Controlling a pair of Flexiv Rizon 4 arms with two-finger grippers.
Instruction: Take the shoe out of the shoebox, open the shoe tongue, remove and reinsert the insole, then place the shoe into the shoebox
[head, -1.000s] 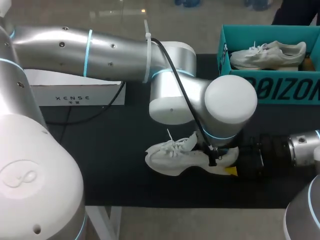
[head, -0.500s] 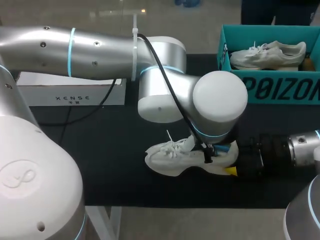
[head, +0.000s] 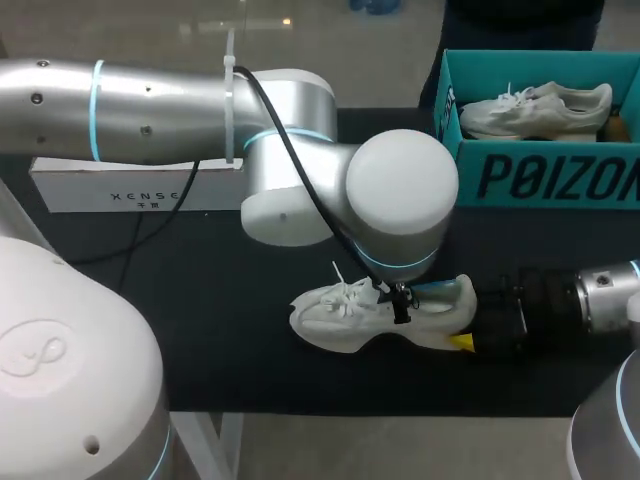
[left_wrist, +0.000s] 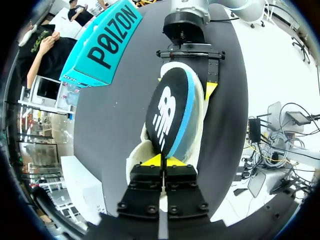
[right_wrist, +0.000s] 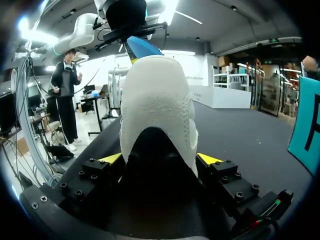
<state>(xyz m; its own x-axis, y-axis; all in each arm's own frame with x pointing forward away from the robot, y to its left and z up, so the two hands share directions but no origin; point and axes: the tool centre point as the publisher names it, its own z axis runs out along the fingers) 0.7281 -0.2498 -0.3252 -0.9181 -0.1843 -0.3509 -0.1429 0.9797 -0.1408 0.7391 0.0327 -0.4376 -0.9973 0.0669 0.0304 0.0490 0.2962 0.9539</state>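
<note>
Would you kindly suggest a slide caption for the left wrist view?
The left gripper pinches the insole, partly out of the white shoe held by the right gripper.

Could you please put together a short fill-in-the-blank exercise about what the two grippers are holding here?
1. The left gripper is shut on the black ____.
2. The right gripper grips the white shoe by its ____.
3. A second shoe lies in the teal ____.
Missing words: insole; heel; shoebox.
</note>
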